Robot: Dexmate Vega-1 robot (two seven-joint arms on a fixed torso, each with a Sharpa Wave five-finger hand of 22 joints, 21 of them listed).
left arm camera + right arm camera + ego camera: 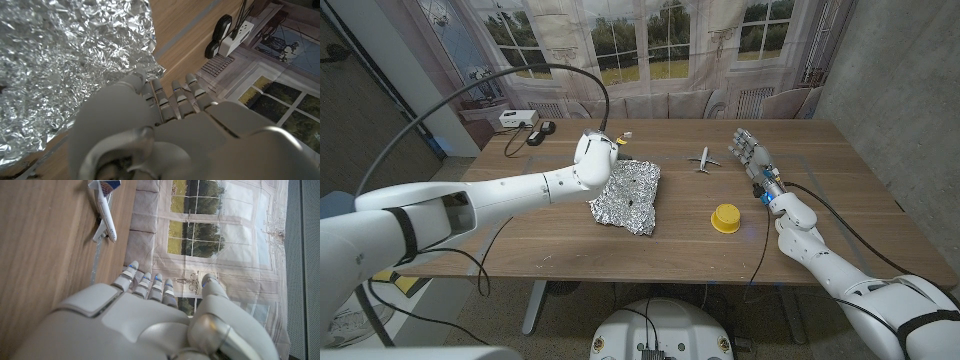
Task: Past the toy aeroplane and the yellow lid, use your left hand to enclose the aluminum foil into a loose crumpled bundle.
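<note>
The foil [628, 196] lies spread out on the wooden surface [570, 235], to the left of the toy plane [703, 160] and the yellow lid [725, 217]. It looks thin, light and crinkly, so it should bend and scrunch easily, and may tear if pulled hard. A good spot to grab is its near edge.

The left robot hand [596, 150] hangs at the foil's far left corner, fingers closed, holding it. The right robot hand [748, 148] waits upright, spread, empty. Behind the surface hangs a cloth printed with windows.

Silver foil [628, 196], yellow lid [725, 217]
</note>
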